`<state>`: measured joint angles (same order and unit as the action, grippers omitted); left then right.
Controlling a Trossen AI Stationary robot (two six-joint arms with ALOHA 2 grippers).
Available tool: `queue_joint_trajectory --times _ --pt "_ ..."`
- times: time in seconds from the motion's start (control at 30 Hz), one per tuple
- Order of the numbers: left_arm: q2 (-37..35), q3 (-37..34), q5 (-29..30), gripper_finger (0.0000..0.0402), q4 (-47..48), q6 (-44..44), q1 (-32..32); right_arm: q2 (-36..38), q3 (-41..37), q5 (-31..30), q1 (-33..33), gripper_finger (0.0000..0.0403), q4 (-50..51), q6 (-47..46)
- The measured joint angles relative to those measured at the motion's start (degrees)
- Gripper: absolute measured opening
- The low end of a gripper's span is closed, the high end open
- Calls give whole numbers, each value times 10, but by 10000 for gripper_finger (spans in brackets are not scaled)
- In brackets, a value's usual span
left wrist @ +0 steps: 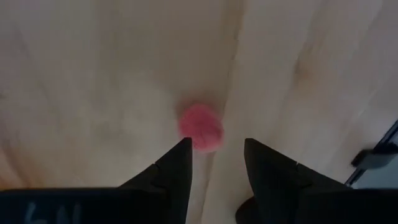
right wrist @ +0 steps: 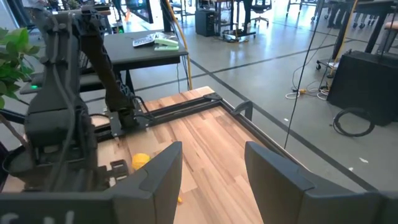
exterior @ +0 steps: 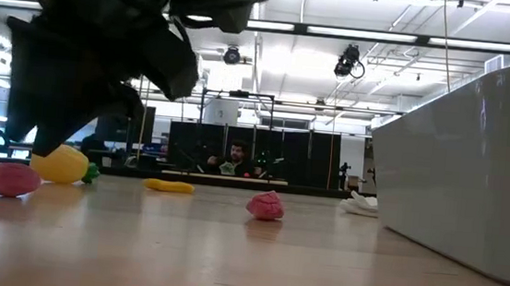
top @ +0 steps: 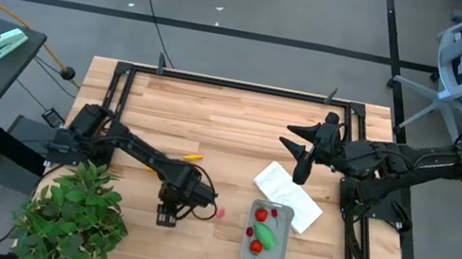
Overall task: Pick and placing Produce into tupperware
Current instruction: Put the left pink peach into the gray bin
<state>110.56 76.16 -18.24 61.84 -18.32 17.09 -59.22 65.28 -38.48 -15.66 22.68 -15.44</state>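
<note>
My left gripper is open and points down at the table, low over a small pink-red toy fruit that lies just ahead of its fingertips. In the high view this gripper is left of the tupperware, a pale grey container holding two red pieces and a green oval. Another red piece lies on the wood between gripper and container. A thin orange-yellow piece lies farther back. A rounded yellow piece sits behind the near pink piece. My right gripper waits open above the table's far right.
A white cloth lies against the tupperware's far side. A large leafy plant stands at the table's near left corner. A black metal frame runs along the table's edges. Bare wood shows in the middle and far left.
</note>
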Motion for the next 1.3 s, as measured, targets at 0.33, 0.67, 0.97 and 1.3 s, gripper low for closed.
queue_joint_trajectory --times 0.33,0.67,0.97,1.3 --pt "0 0 86 215 -7 36 47 0 0 0 0 183 0 0" --pt "0 -18 113 249 -22 10 51 0 0 0 0 183 0 0" --pt "0 -63 111 245 -63 -10 50 0 0 0 0 183 0 0" --pt "0 -64 111 234 -70 -22 50 0 0 0 0 183 0 0"
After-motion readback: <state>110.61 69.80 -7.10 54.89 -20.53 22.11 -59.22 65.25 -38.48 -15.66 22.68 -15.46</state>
